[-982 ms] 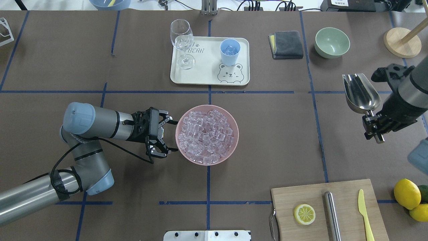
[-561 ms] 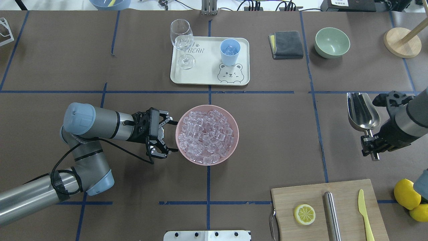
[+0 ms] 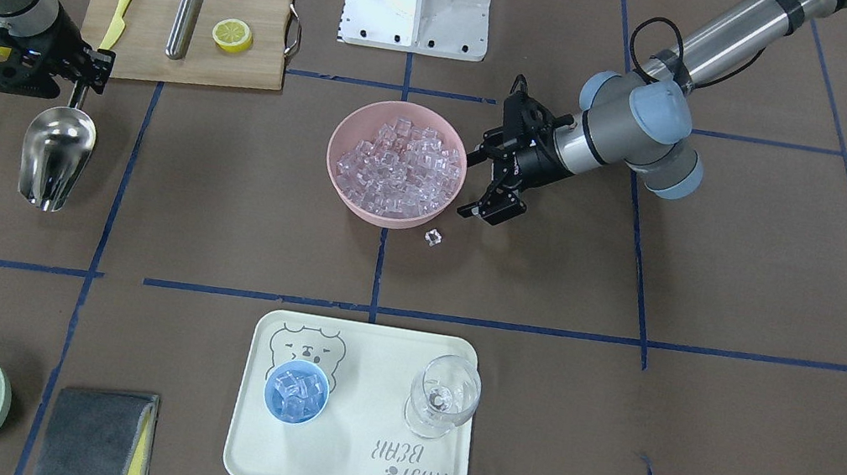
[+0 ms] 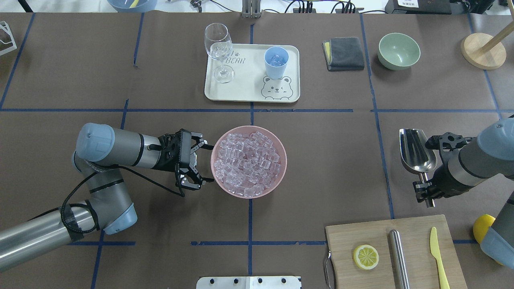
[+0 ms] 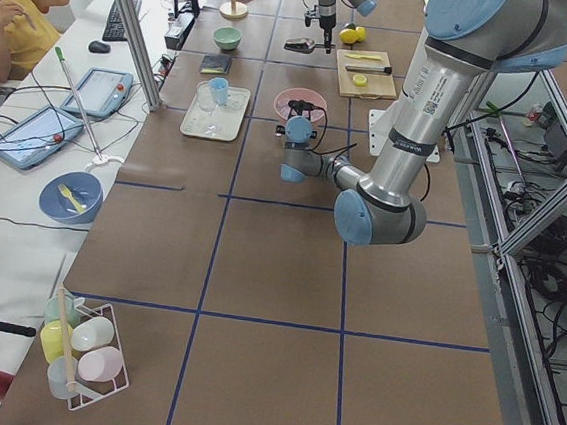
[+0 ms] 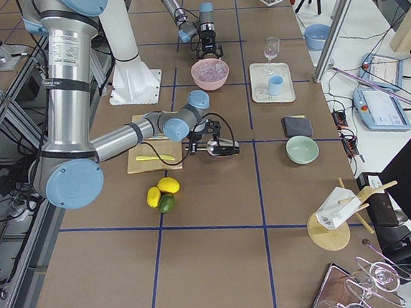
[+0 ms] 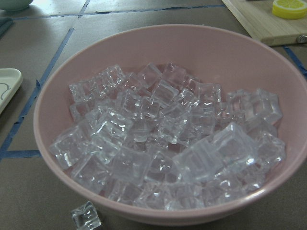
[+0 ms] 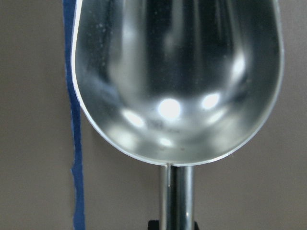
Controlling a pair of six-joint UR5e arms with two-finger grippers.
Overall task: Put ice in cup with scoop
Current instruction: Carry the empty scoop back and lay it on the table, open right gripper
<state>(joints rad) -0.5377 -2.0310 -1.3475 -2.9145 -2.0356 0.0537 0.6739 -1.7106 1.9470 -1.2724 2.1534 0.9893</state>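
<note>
In the overhead view the scoop (image 4: pixel 417 154) lies at 12 o'clock of the right pincer (image 4: pixel 425 192), trough up, well apart from the cup (image 4: pixel 276 62). The cup stands far off at 10 o'clock on the tray (image 4: pixel 245 90) with a few cubes inside. The right arm reaches in from 3 o'clock, and its pincer is clamped on the scoop's handle. Whether the scoop touches the desk (image 4: pixel 321 160) I cannot tell. The ice (image 4: pixel 249 160) fills the pink bowl (image 4: pixel 283 162) at 3 o'clock of the left pincer (image 4: pixel 207 163). That pincer is spread wide, holding nothing, with its fingertips just beside the rim. One stray cube (image 3: pixel 434 237) lies on the desk beside the bowl.
</note>
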